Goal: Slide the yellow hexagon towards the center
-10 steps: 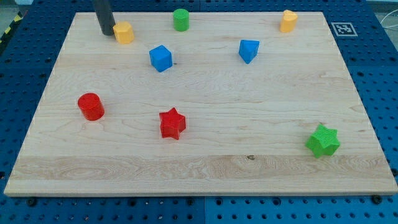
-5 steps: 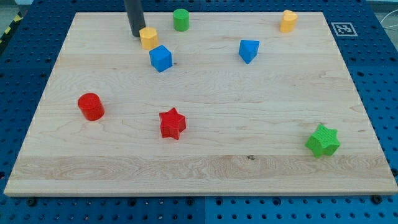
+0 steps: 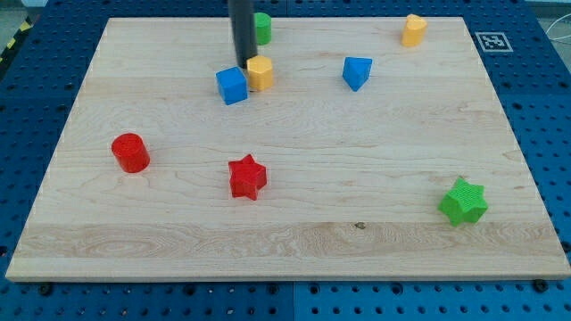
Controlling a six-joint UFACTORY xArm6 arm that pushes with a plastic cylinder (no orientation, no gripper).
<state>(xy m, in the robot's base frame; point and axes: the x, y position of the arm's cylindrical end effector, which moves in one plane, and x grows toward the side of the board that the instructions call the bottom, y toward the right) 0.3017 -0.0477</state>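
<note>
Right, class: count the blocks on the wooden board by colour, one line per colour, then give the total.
Yellow: 2, the yellow hexagon and a yellow block
Blue: 2, blue cube and blue block
Red: 2, red cylinder and red star
Green: 2, green cylinder and green star
Total: 8

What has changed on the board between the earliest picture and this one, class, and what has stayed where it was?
My tip has travelled from the view's upper left rightward and slightly down, pushing the yellow hexagon with it; the hexagon now sits against the blue cube, on its right. The cube barely shifted. The green cylinder, other yellow block, blue block, red cylinder, red star and green star stayed put.
</note>
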